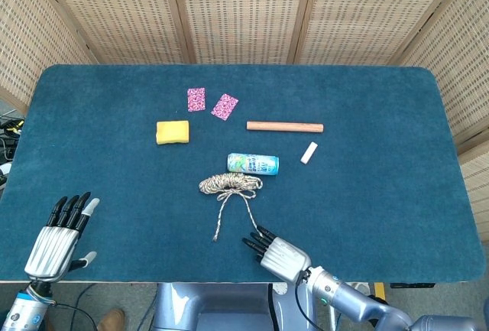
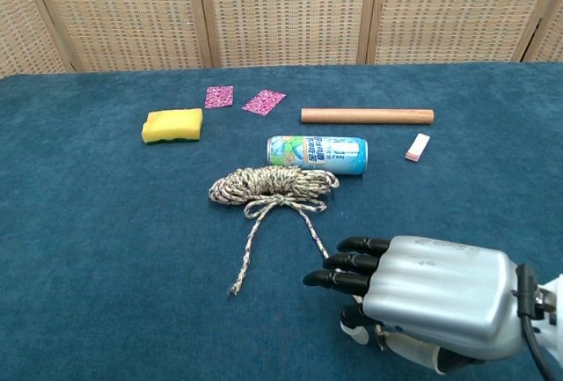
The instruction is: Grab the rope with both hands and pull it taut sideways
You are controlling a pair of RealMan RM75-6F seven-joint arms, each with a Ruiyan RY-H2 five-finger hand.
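Rope [image 2: 273,187] one; right hand [image 2: 435,297] fingers [image 2: 339,281] spread over its end; left hand [image 1: 53,245] wide.

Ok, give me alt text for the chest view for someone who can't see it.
The robot's right hand hovers low over one loose end of a coiled rope on a blue table. Behind the rope lie a can, yellow sponge, wooden dowel and two pink cards.

- Right hand [image 2: 422,297]: ribbed silver back, black fingers [image 2: 347,262], pale thumb tip, black cable at wrist.
- Left hand [image 1: 55,239]: silver, black fingers, one white-tipped.
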